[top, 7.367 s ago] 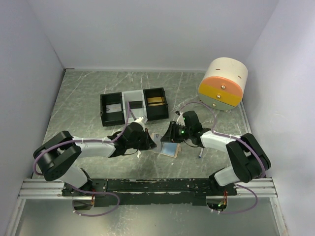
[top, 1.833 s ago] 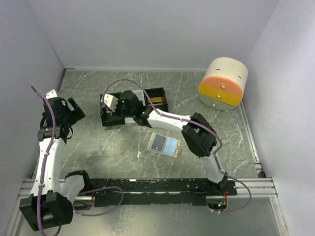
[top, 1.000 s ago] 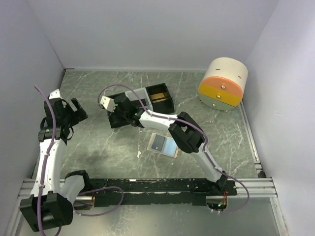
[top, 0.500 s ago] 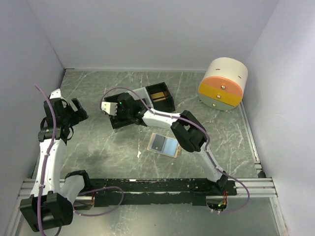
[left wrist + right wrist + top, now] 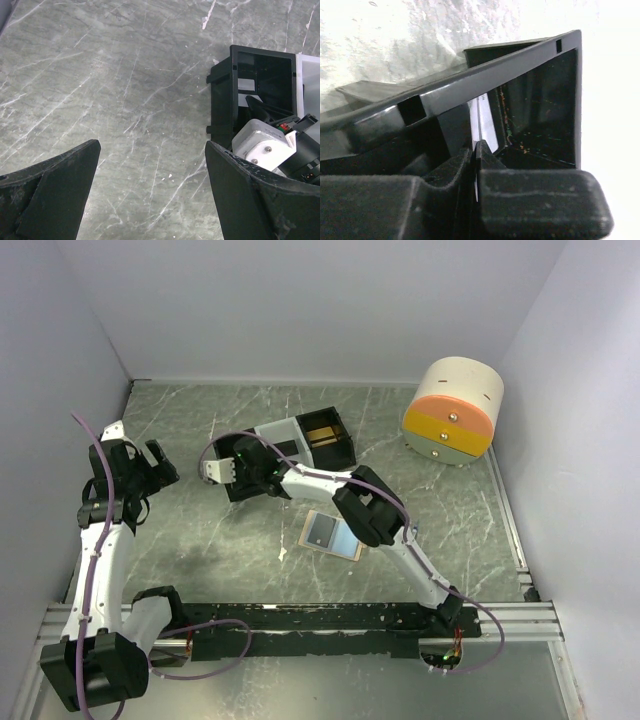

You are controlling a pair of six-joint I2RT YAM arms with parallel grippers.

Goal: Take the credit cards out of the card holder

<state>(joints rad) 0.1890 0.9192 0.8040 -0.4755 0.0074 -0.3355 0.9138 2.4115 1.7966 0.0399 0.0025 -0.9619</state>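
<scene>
Desk: Arms first, how are they sitting?

Operator: I count two. My left arm stands raised at the left side of the table (image 5: 200, 540). The left gripper (image 5: 152, 147) tilts down over bare marble, jaws spread wide with nothing between them. My right arm reaches far across to the left with its elbow bent low. The right gripper (image 5: 476, 146) is down inside the left end compartment of the tray (image 5: 342, 445).

Desk: Right jaws?

Operator: Pressed together on the edge of one thin pale card (image 5: 484, 125).

Desk: And the card holder?

Operator: One card holder (image 5: 331, 533), lying open and flat on the table, pale blue inside up. It is just in front of the tray, apart from it, beside my right elbow.

Desk: Other counts?

Operator: One tray, skewed, three compartments. A gold-brown thing (image 5: 322, 432) lies in the right end one, and I cannot tell what it is. One round cream container (image 5: 455, 410) sits far right, with three coloured drawer fronts
</scene>
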